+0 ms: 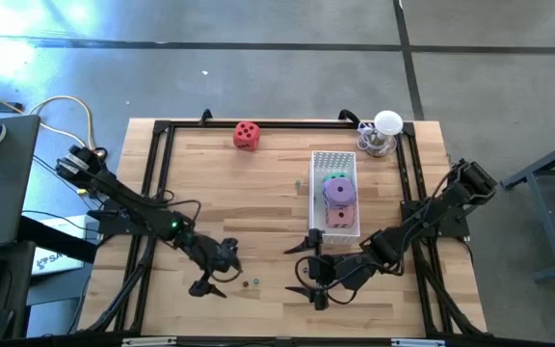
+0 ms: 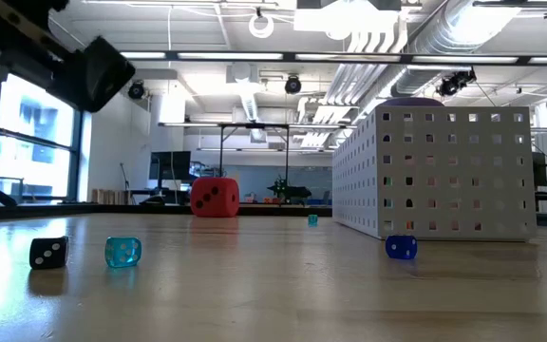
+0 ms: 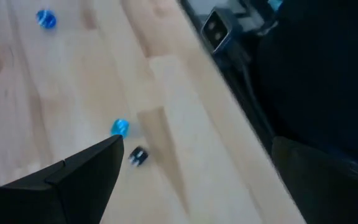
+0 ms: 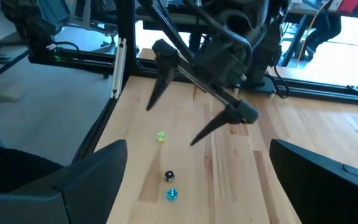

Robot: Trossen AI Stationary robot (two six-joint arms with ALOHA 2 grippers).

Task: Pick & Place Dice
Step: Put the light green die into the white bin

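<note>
While three dice sit stacked in the white bin [image 1: 333, 159] from above, green [image 1: 335, 177], purple [image 1: 338, 193] and pink [image 1: 340, 215], the red die [image 1: 247, 135] waits alone near the far edge; left gripper [image 1: 217, 273] and right gripper [image 1: 307, 275] hover spread wide, empty

Level across the table, tiny dice [image 2: 122, 252] lie in front of that red die, a possible nuisance

Both wrist views show open fingers over bare wood

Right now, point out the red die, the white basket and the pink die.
red die [image 1: 247, 135], high view, its top face.
white basket [image 1: 333, 158], high view, its far rim.
pink die [image 1: 340, 216], high view, its top face.
</note>
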